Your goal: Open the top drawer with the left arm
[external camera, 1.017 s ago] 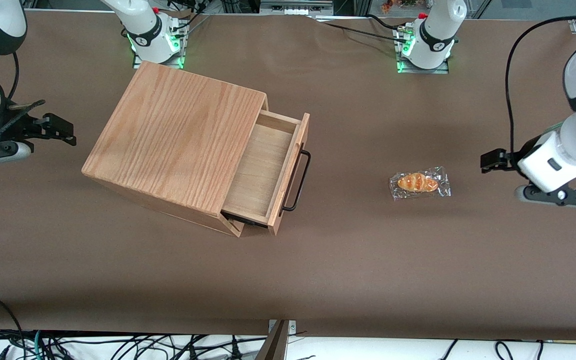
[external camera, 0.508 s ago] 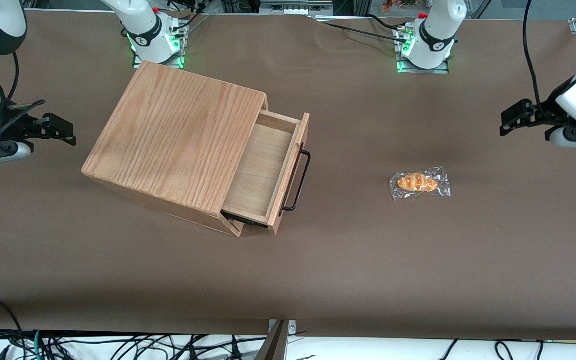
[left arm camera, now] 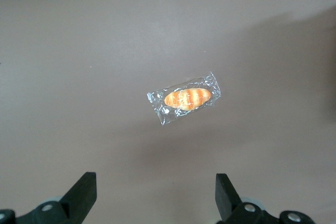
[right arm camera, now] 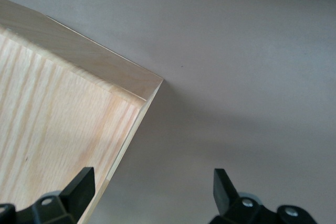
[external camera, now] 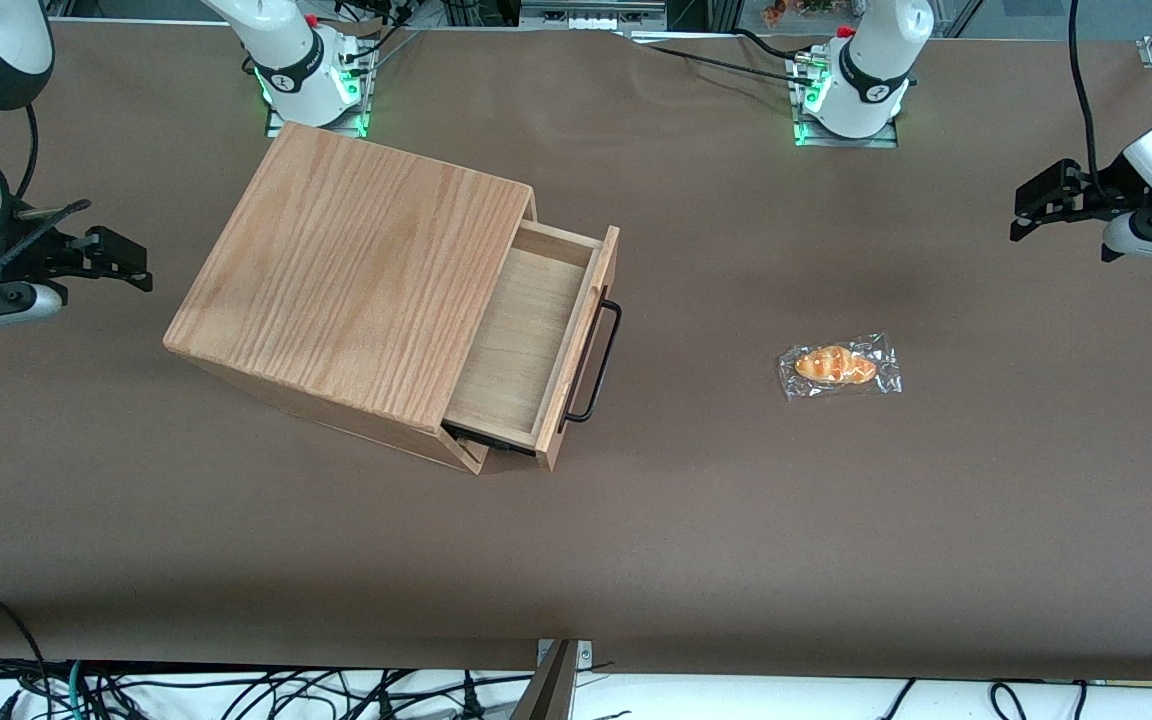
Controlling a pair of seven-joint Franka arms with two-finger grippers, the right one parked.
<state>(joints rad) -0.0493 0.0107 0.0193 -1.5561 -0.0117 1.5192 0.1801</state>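
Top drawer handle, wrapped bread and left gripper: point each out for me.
top drawer handle (external camera: 599,360): front view, middle of the black bar.
wrapped bread (left arm camera: 187,98): left wrist view, on the roll inside the wrapper.
left gripper (external camera: 1034,207): front view, between its fingertips, fingers open.

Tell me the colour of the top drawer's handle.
Black, on the top drawer; the handle shows best in the front view. The gripper is away.

Even overhead light; soft shadow lies under my gripper (left arm camera: 155,198), fingers spread, above the table (left arm camera: 79,51); wrist view slightly soft, no glare
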